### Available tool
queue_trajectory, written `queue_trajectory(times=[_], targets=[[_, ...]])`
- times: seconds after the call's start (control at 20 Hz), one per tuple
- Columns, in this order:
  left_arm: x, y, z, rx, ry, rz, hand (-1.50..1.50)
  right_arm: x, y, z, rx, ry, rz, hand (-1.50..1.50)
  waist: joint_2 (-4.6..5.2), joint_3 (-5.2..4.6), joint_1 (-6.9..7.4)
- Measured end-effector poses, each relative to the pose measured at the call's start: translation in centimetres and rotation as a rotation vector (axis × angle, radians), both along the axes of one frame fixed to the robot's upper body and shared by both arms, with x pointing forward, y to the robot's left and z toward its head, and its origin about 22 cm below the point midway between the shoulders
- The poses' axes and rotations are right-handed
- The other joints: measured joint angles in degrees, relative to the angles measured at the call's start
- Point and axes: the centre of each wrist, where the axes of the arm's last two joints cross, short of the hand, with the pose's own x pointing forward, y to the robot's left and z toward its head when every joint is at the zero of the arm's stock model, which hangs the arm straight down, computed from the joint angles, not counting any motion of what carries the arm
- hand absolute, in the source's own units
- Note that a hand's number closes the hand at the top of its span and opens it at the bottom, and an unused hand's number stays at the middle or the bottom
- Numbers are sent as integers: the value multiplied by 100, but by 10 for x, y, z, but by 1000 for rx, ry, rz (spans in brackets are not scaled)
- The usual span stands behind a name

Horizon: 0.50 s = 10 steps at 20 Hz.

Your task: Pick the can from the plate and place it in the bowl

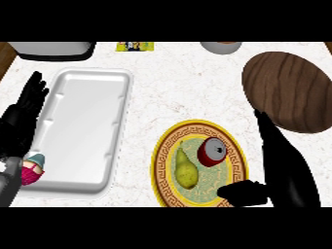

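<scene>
Showing the robot's view steeply down onto the pale marble-patterned table (168, 87), the figure is read from the near edge outward. Nearest, the black right hand (280, 165) is seen just beside the right rim of the round yellow plate with a dark key-pattern border (162, 160); its fingers are extended straight and its thumb is set toward the plate, with nothing pinched. On the plate, the red can with a silver top (213, 151) is standing upright, and the yellow-green pear (186, 169) is placed next to it on the left. At the left edge, the black left hand (21, 116) is held open with fingers up, resting beside the white rectangular tray (82, 131); a small pink and teal object (32, 170) is seen close to the tray's near corner. Farther right, a round dark wooden board (290, 92) is shown. No bowl can be identified with certainty. A standing can may be tipped over by a side contact, and the pear may be knocked.
</scene>
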Motion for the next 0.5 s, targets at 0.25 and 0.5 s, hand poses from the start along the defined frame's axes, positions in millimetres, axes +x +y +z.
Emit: queue_trajectory(times=[0.25,0.5], targets=[[-2,1,2,-3,4,-1,0,21,3,-14,16,143,50,-150,-11,2,-4],[-4,3,0,-3,10,8,0,35,7,-27,-1,243,83,-150,-23,5,-47]])
